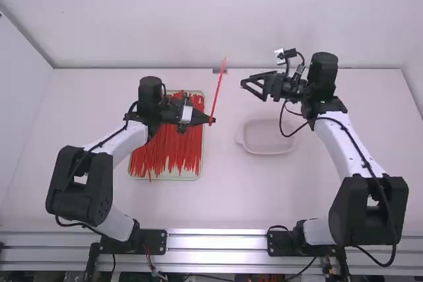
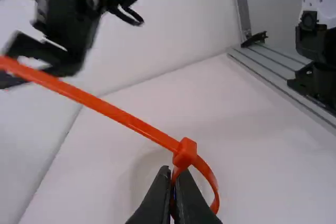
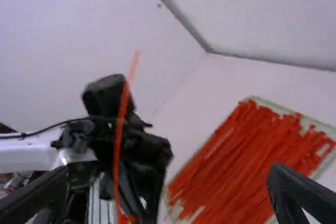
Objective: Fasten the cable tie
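Left fingers (image 2: 170, 190): shut tight on the cable tie, pinching it just below its head, where the strap curls into a loop.
Cable tie (image 2: 126, 121): orange-red; the strap is threaded through the head (image 2: 184, 151), which makes a small loop right beside the left fingertips. The long free tail runs straight out from the left fingers at an upward slant.
Tail tip (image 1: 225, 61): raised above the bench, near the right fingers and not held by them.
Right fingers (image 1: 248, 84): spread wide, holding nothing, facing the left fingers across a gap.
Tray (image 1: 201, 156): on the bench below and behind the left fingers.
Loose ties (image 1: 168, 146): a red heap filling the tray.
Container (image 1: 268, 138): a shallow pale dish on the bench, below the right fingers and well apart from the left fingers.
Bench (image 1: 86, 97): white.
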{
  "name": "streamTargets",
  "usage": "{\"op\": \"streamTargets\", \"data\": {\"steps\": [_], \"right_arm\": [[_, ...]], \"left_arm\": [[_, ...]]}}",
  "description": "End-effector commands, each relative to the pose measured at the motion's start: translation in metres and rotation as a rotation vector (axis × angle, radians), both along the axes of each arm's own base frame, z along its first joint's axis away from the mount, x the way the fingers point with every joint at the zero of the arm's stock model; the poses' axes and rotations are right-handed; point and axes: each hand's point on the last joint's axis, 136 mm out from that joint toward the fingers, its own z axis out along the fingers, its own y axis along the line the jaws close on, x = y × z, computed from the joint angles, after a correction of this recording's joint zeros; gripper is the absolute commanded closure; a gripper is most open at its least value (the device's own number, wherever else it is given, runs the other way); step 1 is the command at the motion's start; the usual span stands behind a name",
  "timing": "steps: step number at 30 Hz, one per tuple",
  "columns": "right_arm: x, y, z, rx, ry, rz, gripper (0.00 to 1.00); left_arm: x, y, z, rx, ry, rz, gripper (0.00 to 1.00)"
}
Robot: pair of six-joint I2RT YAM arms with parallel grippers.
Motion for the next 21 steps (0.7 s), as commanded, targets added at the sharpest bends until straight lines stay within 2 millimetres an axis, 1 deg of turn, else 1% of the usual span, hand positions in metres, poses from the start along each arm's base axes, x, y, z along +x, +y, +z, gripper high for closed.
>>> {"op": "streamTargets", "data": {"steps": [1,2,4,6,7,8,9,11,12,14,18,21], "right_arm": [[-0.006,0.0,0.009,-0.035,-0.124,0.031,0.01],[-0.011,0.005,0.005,-0.045,-0.118,0.049,0.01],[-0.016,0.012,0.001,-0.052,-0.116,0.075,0.01],[-0.025,0.025,-0.002,-0.058,-0.12,0.115,0.0],[-0.032,0.037,-0.002,-0.058,-0.126,0.15,0.03],[-0.033,0.039,-0.002,-0.057,-0.126,0.156,0.03],[-0.037,0.047,-0.001,-0.055,-0.136,0.178,0.06],[-0.046,0.062,0.002,-0.05,-0.162,0.22,0.07],[-0.047,0.064,0.002,-0.05,-0.165,0.224,0.07],[-0.054,0.077,0.006,-0.041,-0.18,0.253,0.02],[-0.058,0.088,0.016,-0.017,-0.205,0.273,0.02],[-0.057,0.09,0.02,-0.008,-0.21,0.273,0.02]], "left_arm": [[0.0,-0.001,0.003,-0.002,0.115,-0.005,0.98],[0.004,-0.001,0.007,-0.005,0.118,0.008,0.98],[0.01,-0.001,0.012,-0.007,0.139,0.038,0.98],[0.019,-0.002,0.018,-0.014,0.168,0.086,0.98],[0.023,-0.004,0.023,-0.024,0.186,0.109,0.98],[0.023,-0.005,0.024,-0.025,0.187,0.113,0.98],[0.028,-0.006,0.028,-0.034,0.202,0.14,0.98],[0.032,-0.008,0.033,-0.05,0.216,0.168,0.98],[0.033,-0.009,0.034,-0.053,0.216,0.17,0.98],[0.032,-0.012,0.039,-0.064,0.208,0.17,0.98],[0.028,-0.018,0.04,-0.065,0.201,0.154,0.98],[0.028,-0.018,0.039,-0.062,0.209,0.152,0.98]]}}
